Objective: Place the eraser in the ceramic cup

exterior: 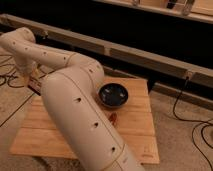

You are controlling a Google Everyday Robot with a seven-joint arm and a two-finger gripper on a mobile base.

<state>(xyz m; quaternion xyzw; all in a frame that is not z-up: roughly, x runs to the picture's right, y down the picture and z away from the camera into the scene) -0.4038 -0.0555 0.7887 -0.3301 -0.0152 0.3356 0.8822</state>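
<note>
My gripper (32, 76) is at the far left, over the table's back left corner, at the end of the big white arm (75, 100) that fills the middle of the camera view. It is shut on the eraser (36, 83), a small dark block with an orange-brown face, held well above the table's edge. The ceramic cup is out of view, perhaps hidden behind the arm.
A wide dark bowl (113, 95) stands at the back middle of the wooden table (135, 132). A small glossy red-orange object (113, 118) lies in front of it. Cables lie on the floor at right (187, 107) and left (7, 80). A dark wall with a rail (150, 55) runs behind.
</note>
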